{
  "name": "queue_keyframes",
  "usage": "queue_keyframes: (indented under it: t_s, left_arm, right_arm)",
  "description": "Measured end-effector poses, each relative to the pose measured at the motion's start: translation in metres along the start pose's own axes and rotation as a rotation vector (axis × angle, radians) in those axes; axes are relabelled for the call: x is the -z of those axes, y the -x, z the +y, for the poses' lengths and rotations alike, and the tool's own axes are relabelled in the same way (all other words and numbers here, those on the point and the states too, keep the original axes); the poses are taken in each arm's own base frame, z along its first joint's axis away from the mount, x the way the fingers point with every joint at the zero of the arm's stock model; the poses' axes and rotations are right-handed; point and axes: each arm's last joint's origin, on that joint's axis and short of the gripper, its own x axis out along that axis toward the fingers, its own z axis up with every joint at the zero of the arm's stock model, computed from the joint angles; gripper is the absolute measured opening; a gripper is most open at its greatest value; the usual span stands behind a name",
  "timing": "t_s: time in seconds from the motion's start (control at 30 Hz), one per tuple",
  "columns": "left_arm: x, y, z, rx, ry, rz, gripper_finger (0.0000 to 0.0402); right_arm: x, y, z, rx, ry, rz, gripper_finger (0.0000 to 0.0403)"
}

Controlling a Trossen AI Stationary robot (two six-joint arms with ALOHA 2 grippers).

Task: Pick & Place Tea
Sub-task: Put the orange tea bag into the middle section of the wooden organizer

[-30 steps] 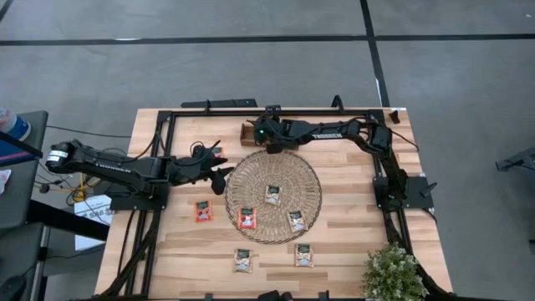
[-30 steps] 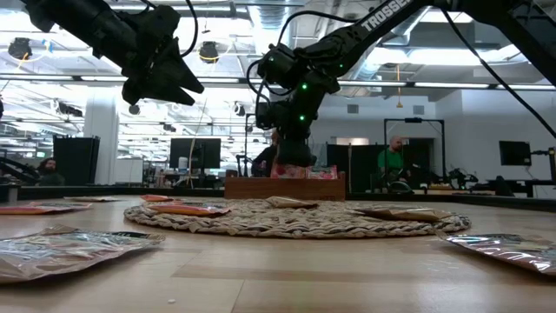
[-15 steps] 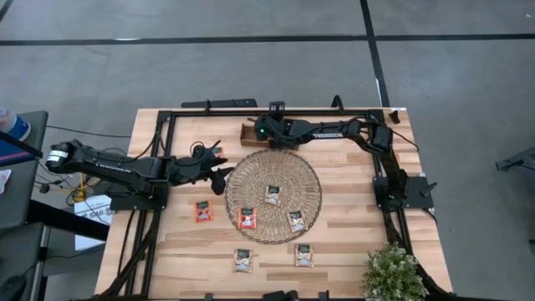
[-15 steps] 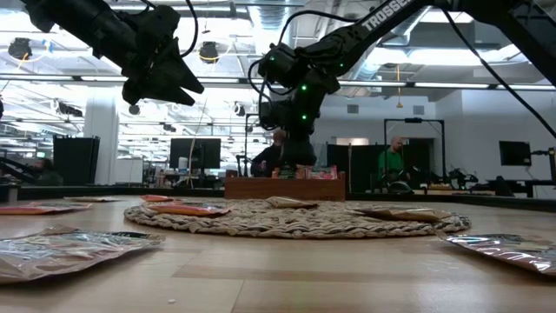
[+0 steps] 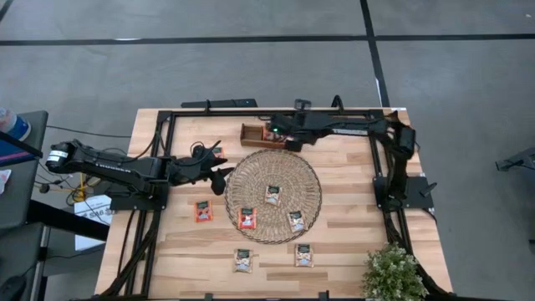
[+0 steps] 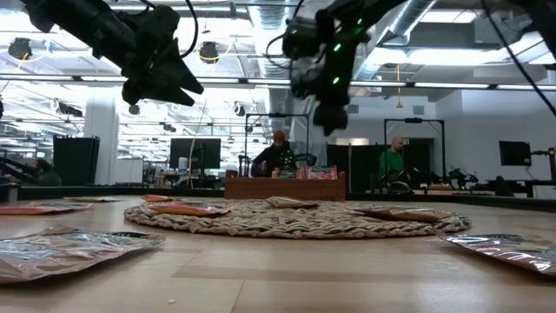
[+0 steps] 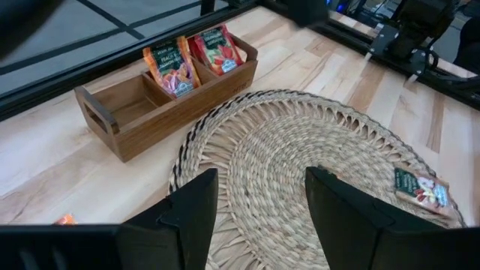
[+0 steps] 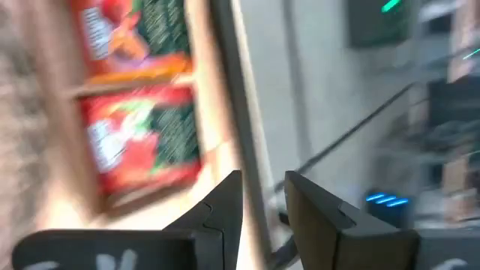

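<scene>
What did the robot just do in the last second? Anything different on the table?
The right tool rose from the wooden tray and drew back toward its own side; its fingers, parted a little, hold nothing. Two sachets stand in the tray. The left tool stayed at the mat's edge, open, and the loose sachets on the mat and table have not moved.

— What colours are the tea sachets [image 5: 246, 218]?
— Red-orange ones, and pale beige ones [image 5: 272, 194] with dark green tops.
— And the rest?
— A tan woven mat [image 5: 273, 171], a brown wooden tray [image 7: 150, 101], dark arms on a light wood table [image 5: 351, 209].
</scene>
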Motion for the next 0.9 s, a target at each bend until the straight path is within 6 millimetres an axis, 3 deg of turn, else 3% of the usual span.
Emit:
queue_keyframes:
  t_s: [0.17, 0.27, 0.47, 0.67, 0.9]
  left_arm:
    - [0.002, 0.0, 0.001, -0.011, -0.01, 0.021, 0.0193]
    - [0.002, 0.0, 0.001, -0.013, -0.011, 0.023, 0.0193]
    - [0.002, 0.0, 0.001, -0.013, 0.007, 0.023, 0.0193]
    - [0.002, 0.0, 0.001, -0.013, 0.061, 0.023, 0.0193]
    - [-0.007, 0.003, -0.002, -0.015, 0.049, 0.025, 0.0193]
  right_arm:
    - [0.031, 0.026, -0.016, -0.166, -0.17, 0.066, 0.0093]
    - [0.052, 0.036, -0.015, -0.2, -0.195, 0.043, 0.0093]
    - [0.103, 0.046, 0.003, -0.204, -0.265, -0.045, 0.0093]
    - [0.154, 0.059, 0.021, -0.281, -0.468, -0.131, 0.0093]
    - [0.194, 0.073, 0.042, -0.377, -0.682, -0.29, 0.0093]
